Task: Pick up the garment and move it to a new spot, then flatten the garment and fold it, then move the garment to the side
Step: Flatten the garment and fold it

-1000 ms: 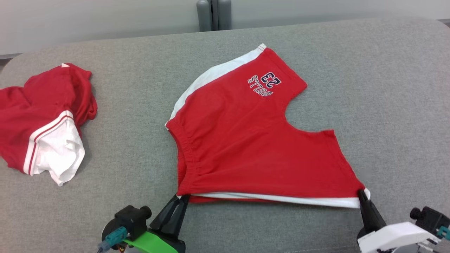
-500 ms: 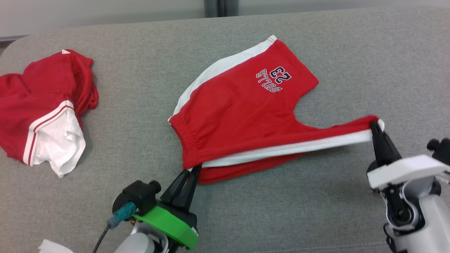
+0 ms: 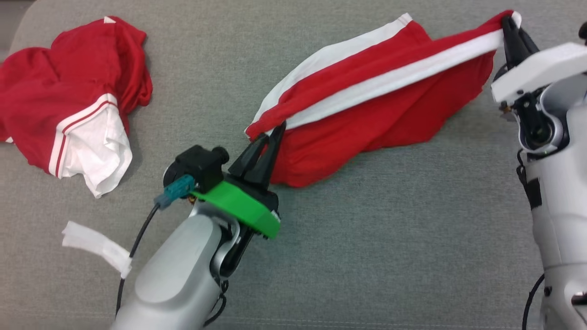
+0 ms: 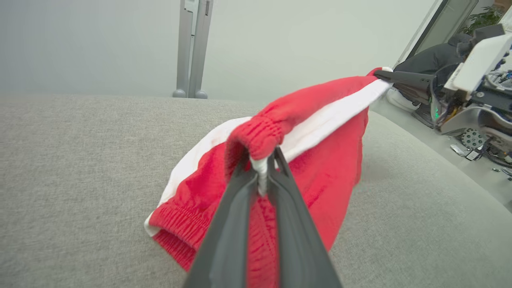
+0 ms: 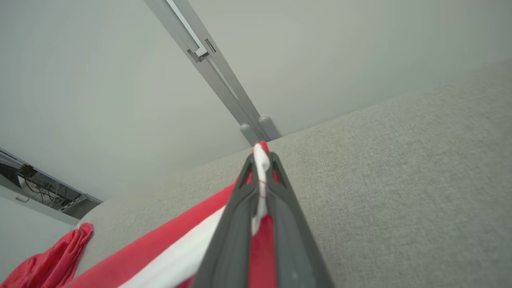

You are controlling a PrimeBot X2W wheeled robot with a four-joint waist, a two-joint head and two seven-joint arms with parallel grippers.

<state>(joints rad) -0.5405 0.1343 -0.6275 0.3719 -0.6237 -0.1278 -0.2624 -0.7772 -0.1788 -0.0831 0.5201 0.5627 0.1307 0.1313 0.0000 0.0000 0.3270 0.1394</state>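
The garment is a pair of red shorts with white side stripes, stretched and partly lifted off the grey surface between my two grippers. My left gripper is shut on its waistband corner at the near left; in the left wrist view the elastic edge bunches over my fingers. My right gripper is shut on the hem corner at the far right, held high. The white stripe is pinched between its fingers in the right wrist view. The lower layer of the garment hangs and drags on the surface.
A second red and white garment lies crumpled at the far left. A white strip of tape lies near my left forearm. The grey padded surface stretches wide; a grey post stands behind it.
Both grippers have carried the shorts' near edge up and away from me, folding it over the far part; the printed logo is now covered. The head camera has tilted down.
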